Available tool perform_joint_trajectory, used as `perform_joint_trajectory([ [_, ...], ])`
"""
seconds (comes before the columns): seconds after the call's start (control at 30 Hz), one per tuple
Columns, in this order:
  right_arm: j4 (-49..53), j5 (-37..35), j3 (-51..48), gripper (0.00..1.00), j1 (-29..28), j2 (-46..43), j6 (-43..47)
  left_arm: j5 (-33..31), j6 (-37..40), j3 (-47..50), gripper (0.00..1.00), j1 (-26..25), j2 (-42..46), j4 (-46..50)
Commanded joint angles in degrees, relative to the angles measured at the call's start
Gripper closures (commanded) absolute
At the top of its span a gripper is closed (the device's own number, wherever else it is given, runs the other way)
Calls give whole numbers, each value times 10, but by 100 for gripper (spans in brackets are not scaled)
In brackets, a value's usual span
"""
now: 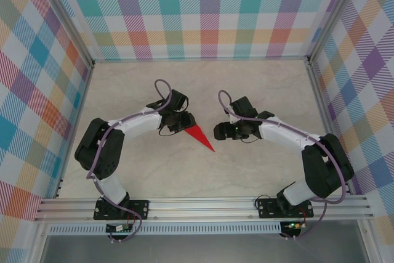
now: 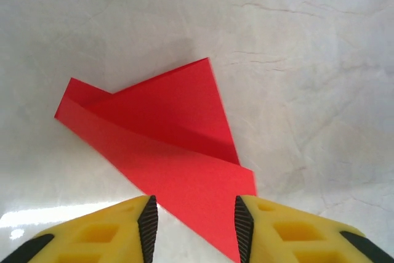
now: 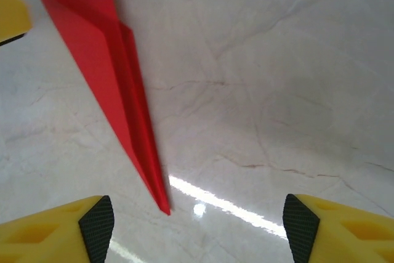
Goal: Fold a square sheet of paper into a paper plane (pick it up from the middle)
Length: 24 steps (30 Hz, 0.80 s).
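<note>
The square sheet of paper is folded into a narrow red paper plane that lies flat on the marbled table between the two arms, with its pointed tip toward the near right. My left gripper hovers at the plane's wide tail. In the left wrist view the red paper plane runs between the parted jaws of the left gripper, which is open and grips nothing. My right gripper is open wide just right of the tip. In the right wrist view, the paper plane ends ahead of the right gripper.
The table is pale marbled stone, walled by plaid panels with metal frame rails along the near edge. A yellow finger of the left gripper shows in the top left corner of the right wrist view.
</note>
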<state>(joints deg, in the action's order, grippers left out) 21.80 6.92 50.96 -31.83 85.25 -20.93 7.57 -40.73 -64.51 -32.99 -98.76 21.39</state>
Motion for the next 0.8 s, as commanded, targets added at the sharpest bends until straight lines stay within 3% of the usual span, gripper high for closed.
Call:
perform_joint_trajectory([
  [0.0,-39,-52,-26,17,4,-24,-19,-88,-38,-30,51,-25,27,120],
  [0.2,-73,-103,-73,0,11,-49,-36,-144,-71,-85,39,-75,-5,176],
  [0.33,-72,-109,-80,0,18,-49,-43,-176,-72,-155,38,-102,-72,225],
  [0.43,-65,-118,-80,0,20,-43,-48,-239,-73,-216,37,-121,-126,282],
  [0.77,-54,-146,-80,0,21,-45,-56,-224,-58,-282,39,-125,-205,318],
])
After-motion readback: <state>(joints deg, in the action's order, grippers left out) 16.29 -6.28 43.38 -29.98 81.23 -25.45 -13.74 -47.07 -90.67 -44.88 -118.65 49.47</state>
